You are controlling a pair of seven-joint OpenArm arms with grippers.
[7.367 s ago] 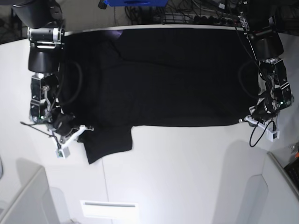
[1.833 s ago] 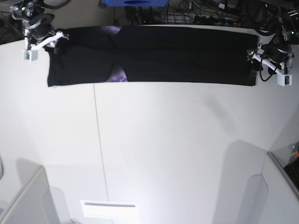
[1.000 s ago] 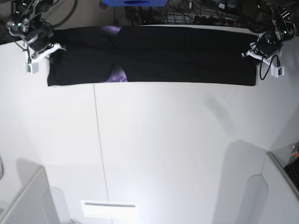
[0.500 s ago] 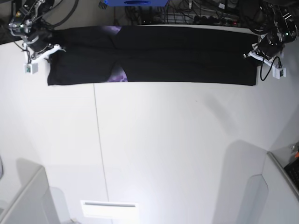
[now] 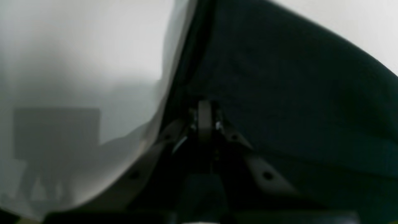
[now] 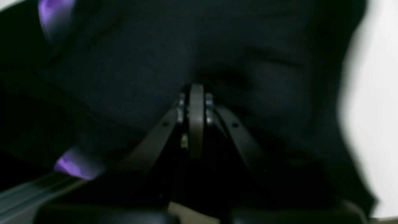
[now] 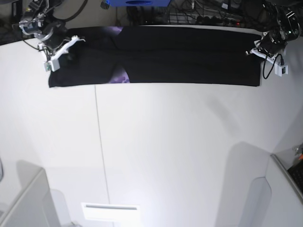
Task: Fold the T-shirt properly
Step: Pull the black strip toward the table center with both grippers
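Observation:
The black T-shirt [image 7: 189, 56] lies folded into a long band along the table's far edge, with purple print [image 7: 121, 75] peeking out near its left end. My right gripper [image 7: 72, 46] is over the shirt's left end. In the right wrist view its fingers [image 6: 196, 102] are shut, with black cloth [image 6: 264, 71] wrinkling at their tips and purple print [image 6: 74, 161] at the lower left. My left gripper [image 7: 257, 51] is at the shirt's right end. In the left wrist view it [image 5: 204, 119] is shut where the cloth's edge [image 5: 279, 77] runs into its tips.
The white table [image 7: 180, 151] stretches in front of the shirt, with a seam line [image 7: 99, 142] down its left part. Cables and a blue object [image 7: 137, 2] lie behind the far edge. Grey panels [image 7: 23, 203] stand at the near corners.
Since 7.4 s ago the shirt's near half has been folded up into the band. In the last half second my right gripper moved right, inward over the shirt's left end. The left gripper moved less.

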